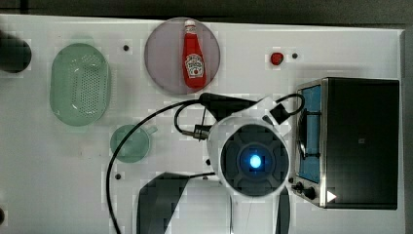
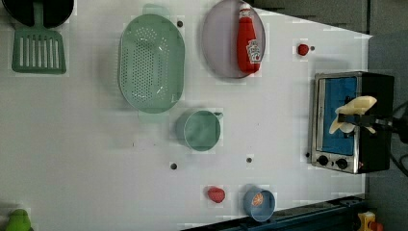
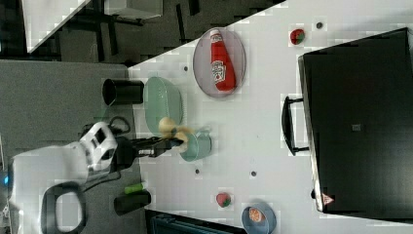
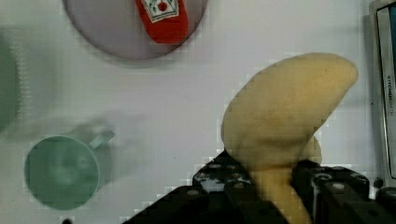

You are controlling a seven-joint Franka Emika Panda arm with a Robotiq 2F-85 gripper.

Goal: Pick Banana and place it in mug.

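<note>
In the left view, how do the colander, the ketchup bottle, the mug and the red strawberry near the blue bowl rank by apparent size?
Largest to smallest:
1. colander
2. ketchup bottle and mug: too alike to rank, since the bottle is longer and the mug wider
3. strawberry

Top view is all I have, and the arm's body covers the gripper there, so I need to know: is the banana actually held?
Observer: Yes. In the wrist view the gripper is shut on the banana, which sticks out well past the fingers.
Operator: Is it above the mug?
Observer: No. The wrist view puts the mug off to one side, with bare table between it and the banana.
Operator: Is anything hidden near the arm's base?
Observer: The left view shows a blue bowl with an orange slice and a small red fruit beside it, near the left view's lower edge.
</note>
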